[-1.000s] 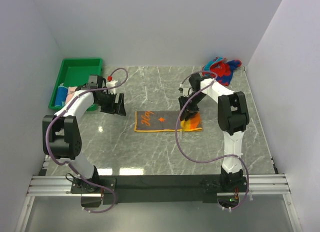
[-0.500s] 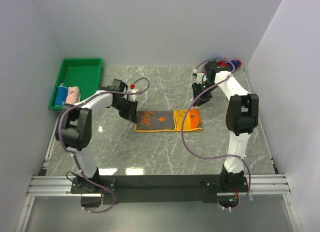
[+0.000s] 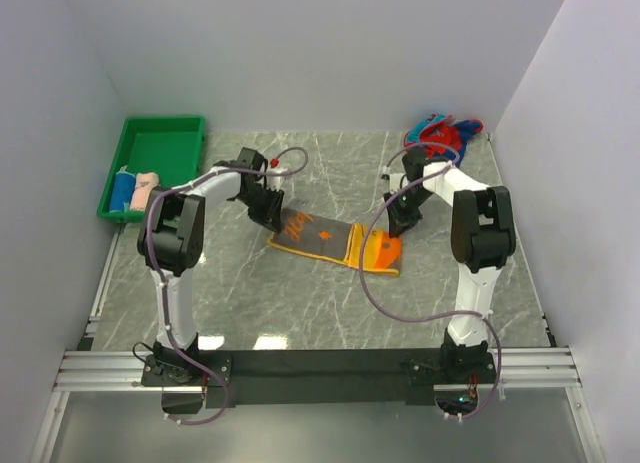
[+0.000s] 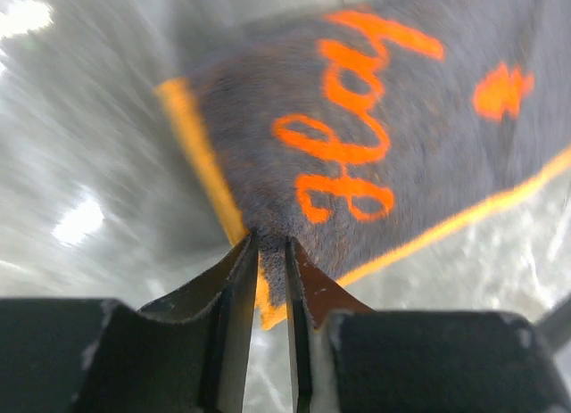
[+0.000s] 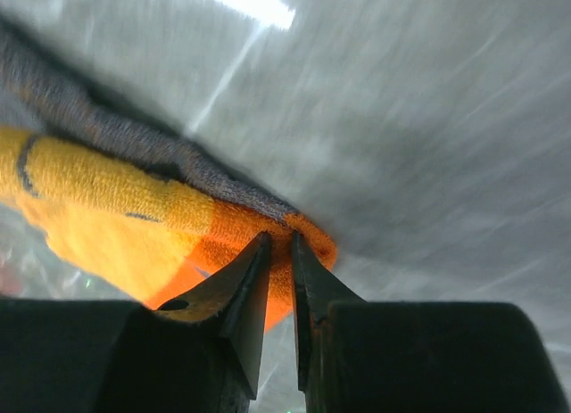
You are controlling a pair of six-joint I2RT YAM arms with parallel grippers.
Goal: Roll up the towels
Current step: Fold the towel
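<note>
1. Table [image 3: 330, 303]: grey marble-patterned top, enclosed by plain white walls.

2. Left arm [image 3: 215, 180] and right arm [image 3: 445, 178]: white links with black joints. Both reached inward toward the table's middle, each trailing a purple cable.

3. Green tray [image 3: 160, 120]: plastic and rectangular, it sat at the far-left edge of the table, well apart from the right arm.

4. Grey-and-orange towel [image 3: 325, 235]: it was spread across the middle of the table between the two arms, slanting down to the right. The face was grey with an orange border and orange lettering [image 4: 348, 128]. The right end was turned over and showed a yellow-orange side [image 5: 107, 217].

5. Red-and-blue towel [image 3: 445, 135]: it lay bunched in the far-right corner, behind the right arm.

6. Blue towel [image 3: 123, 190] and pale pink towel [image 3: 145, 191]: these were rolled and lay side by side in the near end of the tray.

7. Left gripper [image 4: 268, 243]: it was clenched on the left corner of the grey-and-orange towel, with the border pinched between nearly closed jaws.

8. Right gripper [image 5: 279, 239]: it was clenched on the orange folded edge at the towel's right end, the jaws nearly together.
</note>
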